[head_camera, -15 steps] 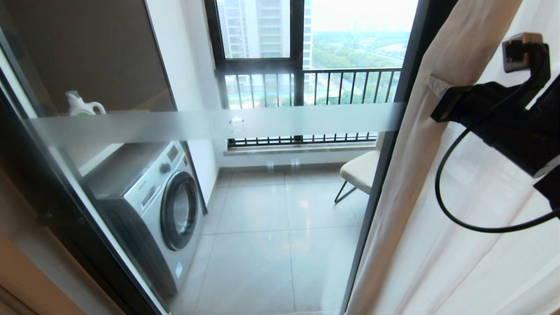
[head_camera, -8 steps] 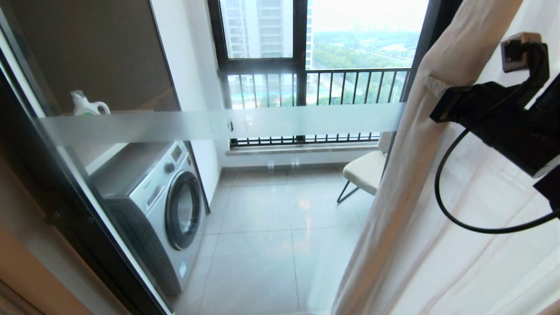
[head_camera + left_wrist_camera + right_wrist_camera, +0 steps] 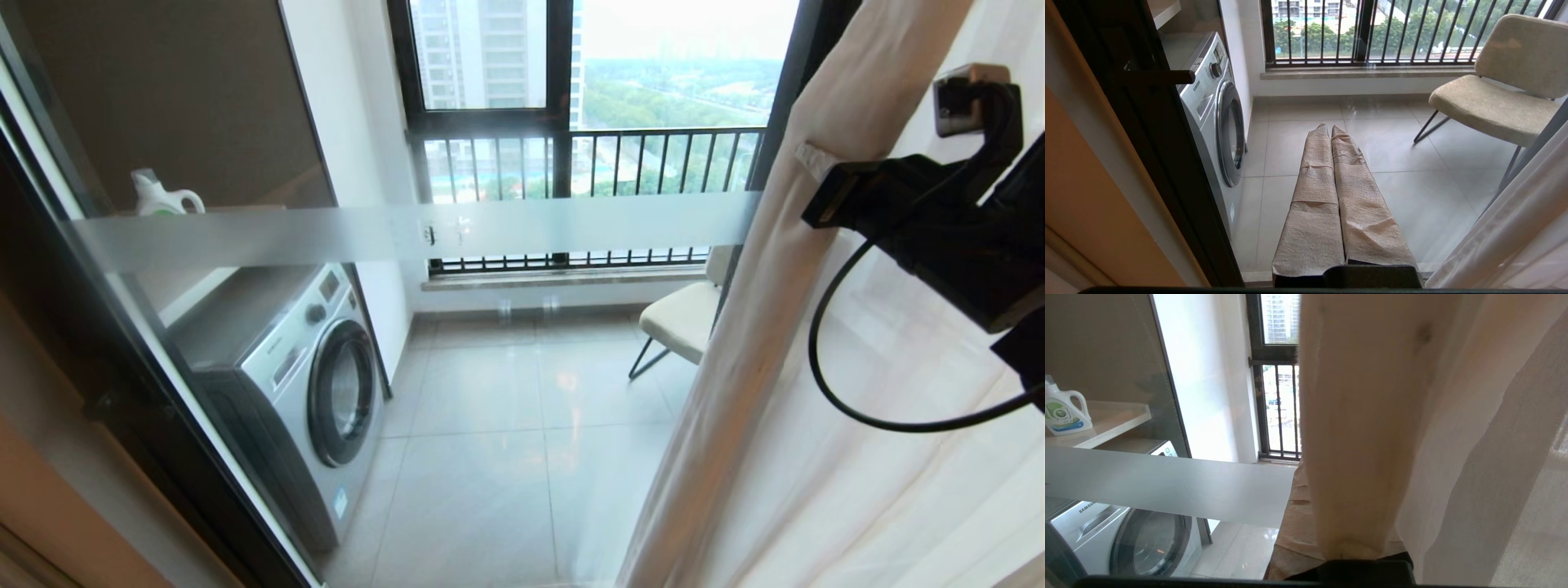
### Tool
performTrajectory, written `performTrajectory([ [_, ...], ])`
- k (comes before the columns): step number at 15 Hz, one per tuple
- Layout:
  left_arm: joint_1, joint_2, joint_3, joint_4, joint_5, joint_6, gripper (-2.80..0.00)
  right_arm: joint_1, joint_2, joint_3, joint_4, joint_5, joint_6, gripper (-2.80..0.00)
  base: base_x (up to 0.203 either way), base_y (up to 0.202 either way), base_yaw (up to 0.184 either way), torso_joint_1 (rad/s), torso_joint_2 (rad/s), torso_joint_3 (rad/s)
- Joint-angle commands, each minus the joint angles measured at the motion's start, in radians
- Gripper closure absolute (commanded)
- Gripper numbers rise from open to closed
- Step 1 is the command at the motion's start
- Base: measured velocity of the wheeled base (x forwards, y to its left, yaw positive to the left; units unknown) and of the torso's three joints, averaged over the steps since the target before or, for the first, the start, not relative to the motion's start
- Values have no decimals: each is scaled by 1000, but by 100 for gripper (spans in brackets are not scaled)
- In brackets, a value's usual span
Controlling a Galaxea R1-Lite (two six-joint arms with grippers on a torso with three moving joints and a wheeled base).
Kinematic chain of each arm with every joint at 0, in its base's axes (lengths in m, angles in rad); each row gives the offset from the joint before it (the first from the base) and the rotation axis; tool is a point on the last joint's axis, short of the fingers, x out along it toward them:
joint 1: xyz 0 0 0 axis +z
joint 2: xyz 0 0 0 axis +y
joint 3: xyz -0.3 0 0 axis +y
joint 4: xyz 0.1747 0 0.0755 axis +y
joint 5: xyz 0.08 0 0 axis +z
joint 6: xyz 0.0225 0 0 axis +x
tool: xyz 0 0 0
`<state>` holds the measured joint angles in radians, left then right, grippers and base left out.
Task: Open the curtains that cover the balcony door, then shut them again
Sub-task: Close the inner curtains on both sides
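Balcony door (image 3: 506, 392) bare beside curtains (image 3: 735, 343)

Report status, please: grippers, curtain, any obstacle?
Right gripper shut on sheer curtain edge. Left gripper shut, empty, low. Balcony door mostly uncovered. No obstacle visible.
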<state>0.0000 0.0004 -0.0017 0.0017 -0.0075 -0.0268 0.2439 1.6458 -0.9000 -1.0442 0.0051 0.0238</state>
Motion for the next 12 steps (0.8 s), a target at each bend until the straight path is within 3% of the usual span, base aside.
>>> performTrajectory([
  [1,0,0,0,0,0,-1,0,30,11,-3,-3,-2,-3,0,0,0,0,0,0,0],
  [4,0,0,0,0,0,-1,0,83,36,-10,-8,-49,-85,0,0,0,0,0,0,0],
  [12,0,0,0,0,0,-1,0,342,157,-137,-5,-205,-159,0,0,0,0,0,0,0],
])
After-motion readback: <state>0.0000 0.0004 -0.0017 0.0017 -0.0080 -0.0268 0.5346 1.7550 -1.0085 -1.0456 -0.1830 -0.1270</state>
